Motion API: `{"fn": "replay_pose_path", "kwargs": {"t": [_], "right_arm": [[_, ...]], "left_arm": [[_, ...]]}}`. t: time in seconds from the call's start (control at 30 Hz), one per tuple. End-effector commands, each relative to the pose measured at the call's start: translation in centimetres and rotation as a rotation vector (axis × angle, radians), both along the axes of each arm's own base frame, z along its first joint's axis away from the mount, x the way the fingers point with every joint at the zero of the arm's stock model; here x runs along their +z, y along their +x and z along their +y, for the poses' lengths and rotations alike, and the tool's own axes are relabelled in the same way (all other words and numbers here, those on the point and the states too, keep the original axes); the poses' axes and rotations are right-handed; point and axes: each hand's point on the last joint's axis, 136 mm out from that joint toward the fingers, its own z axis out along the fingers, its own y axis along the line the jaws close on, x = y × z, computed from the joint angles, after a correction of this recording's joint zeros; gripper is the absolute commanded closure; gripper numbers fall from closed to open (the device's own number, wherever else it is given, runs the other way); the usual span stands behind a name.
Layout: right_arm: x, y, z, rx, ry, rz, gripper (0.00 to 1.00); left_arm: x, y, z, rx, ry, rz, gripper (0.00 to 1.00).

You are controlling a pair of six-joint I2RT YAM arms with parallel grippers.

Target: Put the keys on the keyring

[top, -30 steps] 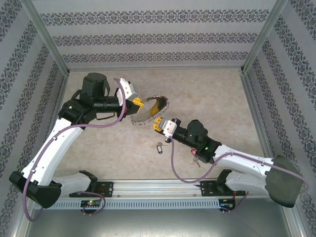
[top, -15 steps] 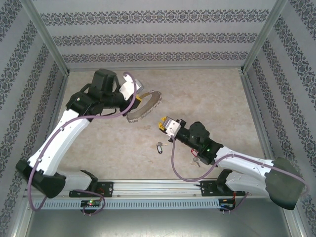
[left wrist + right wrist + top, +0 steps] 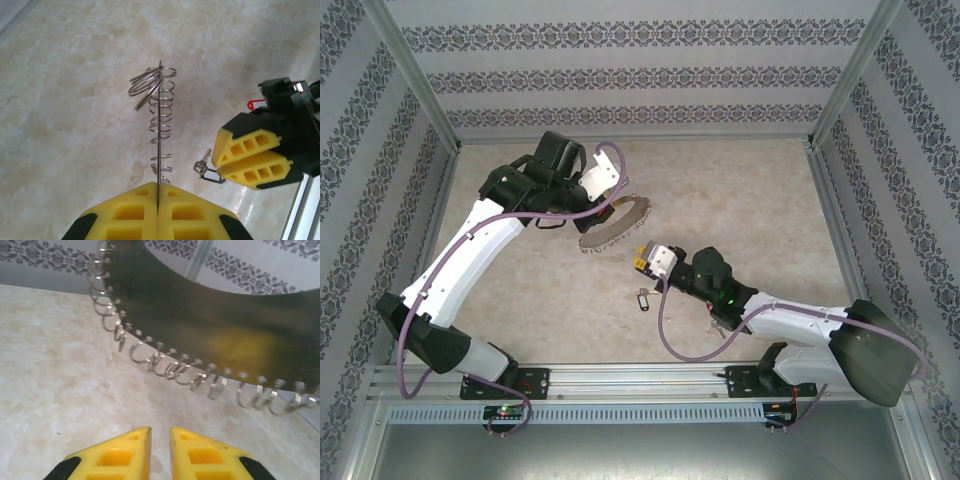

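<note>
A: Marbled beige surface, patterned walls. What's changed in the last sec?

B: Left arm swung in toward centre w/ the keyring. Left tool is clenched on its wire, ring held up edge-on. Right tool backed off the ring's rim and now sits at its 5 o'clock, barely parted, empty.

A: Keys?

B: Both loose on the surface. Dark-tag key is at 6 o'clock of the right tool, red-tag key approx 4 o'clock, by the right forearm. Nothing threaded yet, so prob a key pickup next.
</note>
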Motion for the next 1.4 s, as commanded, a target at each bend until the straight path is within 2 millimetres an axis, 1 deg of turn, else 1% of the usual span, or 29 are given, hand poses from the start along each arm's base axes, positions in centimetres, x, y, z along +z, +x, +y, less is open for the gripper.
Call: {"fn": "replay_pose_path", "kwargs": {"t": [0.0, 0.2, 0.43, 0.6, 0.87, 1.07, 1.37], "right_arm": [[3.3, -0.5, 1.5, 0.054, 0.104, -0.042, 0.82], [4.1, -0.3, 2.2, 0.071, 0.12, -0.055, 0.84], [4.4, 0.0, 3.0, 0.07, 0.126, -0.067, 0.84], [4.1, 0.8, 3.3, 0.041, 0.121, -0.075, 0.84], [2.5, 2.0, 2.4, -0.04, 0.068, -0.086, 0.83], [2.3, 2.1, 2.7, -0.032, 0.065, -0.083, 0.82], [2.6, 2.6, 3.4, -0.028, 0.078, -0.095, 0.82]], "left_arm": [[1.9, -0.7, -0.1, -0.034, -0.016, -0.059, 1.0], [2.0, -0.9, -0.3, -0.041, -0.034, -0.072, 1.0], [2.1, -1.2, -0.3, -0.048, -0.041, -0.069, 1.0], [2.1, -1.5, -0.2, -0.049, -0.04, -0.069, 1.0], [2.2, -1.7, -0.2, -0.055, -0.047, -0.073, 1.0], [2.3, -1.8, -0.1, -0.054, -0.047, -0.073, 1.0], [2.5, -2.1, -0.1, -0.055, -0.054, -0.071, 1.0]]}}
